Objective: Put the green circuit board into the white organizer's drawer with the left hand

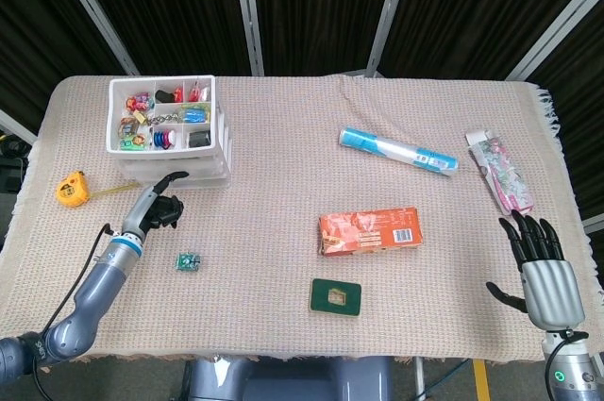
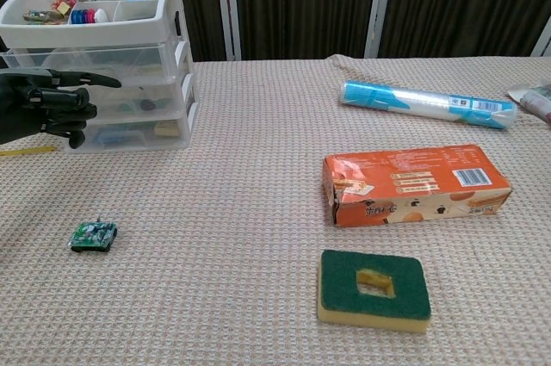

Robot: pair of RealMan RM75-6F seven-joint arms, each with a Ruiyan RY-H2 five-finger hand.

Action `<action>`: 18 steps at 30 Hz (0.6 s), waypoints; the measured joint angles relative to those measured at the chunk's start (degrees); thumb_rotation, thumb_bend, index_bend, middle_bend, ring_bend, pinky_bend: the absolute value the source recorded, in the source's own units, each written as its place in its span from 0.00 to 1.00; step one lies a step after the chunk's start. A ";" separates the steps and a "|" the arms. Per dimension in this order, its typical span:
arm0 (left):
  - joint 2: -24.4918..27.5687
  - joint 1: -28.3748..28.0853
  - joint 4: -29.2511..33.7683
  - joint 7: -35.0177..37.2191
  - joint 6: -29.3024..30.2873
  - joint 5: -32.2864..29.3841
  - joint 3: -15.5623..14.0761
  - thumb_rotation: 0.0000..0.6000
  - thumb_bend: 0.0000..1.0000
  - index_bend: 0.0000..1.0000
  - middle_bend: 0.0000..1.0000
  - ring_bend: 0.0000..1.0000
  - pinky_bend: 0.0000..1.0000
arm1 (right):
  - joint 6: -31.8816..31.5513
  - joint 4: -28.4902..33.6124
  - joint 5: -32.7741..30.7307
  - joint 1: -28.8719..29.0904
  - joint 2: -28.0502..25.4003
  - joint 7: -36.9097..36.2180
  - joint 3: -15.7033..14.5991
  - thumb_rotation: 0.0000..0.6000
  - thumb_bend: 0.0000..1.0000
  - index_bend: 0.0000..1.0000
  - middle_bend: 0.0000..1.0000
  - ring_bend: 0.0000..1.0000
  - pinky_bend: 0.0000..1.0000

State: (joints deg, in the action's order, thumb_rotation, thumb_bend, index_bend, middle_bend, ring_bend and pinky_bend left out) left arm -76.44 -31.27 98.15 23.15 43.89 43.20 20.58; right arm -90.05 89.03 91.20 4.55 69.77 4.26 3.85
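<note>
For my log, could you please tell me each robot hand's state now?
Left robot hand: closed, fingers curled, holding nothing.
Right robot hand: open, empty.

1. The counter (image 1: 283, 184) wears a beige woven cloth with a fine grid weave.
2. The circuit board (image 2: 93, 236) is green.
3. The organizer (image 2: 120, 82) is white with clear drawers.
4. The box (image 1: 369, 231) is orange with white label patches.
5. The sponge (image 2: 374, 289) is dark green over yellow.
6. The roll (image 1: 397, 151) is white with blue ends.
7. The tape measure (image 1: 71, 189) is yellow.
8. The left robot hand (image 2: 43, 108) has black fingers and a grey back; the right robot hand (image 1: 540, 264) has black fingers and a grey palm.
</note>
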 measured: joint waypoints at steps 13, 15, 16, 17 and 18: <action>2.75 3.58 2.84 0.56 2.76 5.19 -1.97 1.00 0.81 0.20 0.91 0.88 0.67 | -0.15 0.10 0.00 -0.09 -0.08 0.00 0.03 1.00 0.00 0.07 0.00 0.00 0.00; 3.26 4.30 3.22 0.27 3.82 6.54 -2.45 1.00 0.82 0.20 0.91 0.88 0.67 | -0.19 0.12 0.01 -0.11 -0.07 0.07 0.02 1.00 0.00 0.07 0.00 0.00 0.00; 3.45 4.59 3.36 0.03 4.34 7.27 -2.71 1.00 0.82 0.20 0.91 0.88 0.67 | -0.20 0.13 0.01 -0.12 -0.06 0.11 0.02 1.00 0.00 0.07 0.00 0.00 0.00; 3.69 4.96 3.51 -0.44 5.10 8.42 -3.13 1.00 0.82 0.20 0.91 0.88 0.67 | -0.20 0.14 0.02 -0.12 -0.06 0.13 0.02 1.00 0.00 0.07 0.00 0.00 0.00; 3.86 5.22 3.59 -0.98 5.73 9.43 -3.51 1.00 0.82 0.20 0.91 0.88 0.67 | -0.19 0.16 0.01 -0.12 -0.06 0.15 0.01 1.00 0.00 0.07 0.00 0.00 0.00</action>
State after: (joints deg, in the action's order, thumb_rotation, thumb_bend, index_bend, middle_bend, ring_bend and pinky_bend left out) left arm -72.57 -26.04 101.74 22.17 49.62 52.63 17.07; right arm -90.24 89.19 91.21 4.42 69.71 4.41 3.86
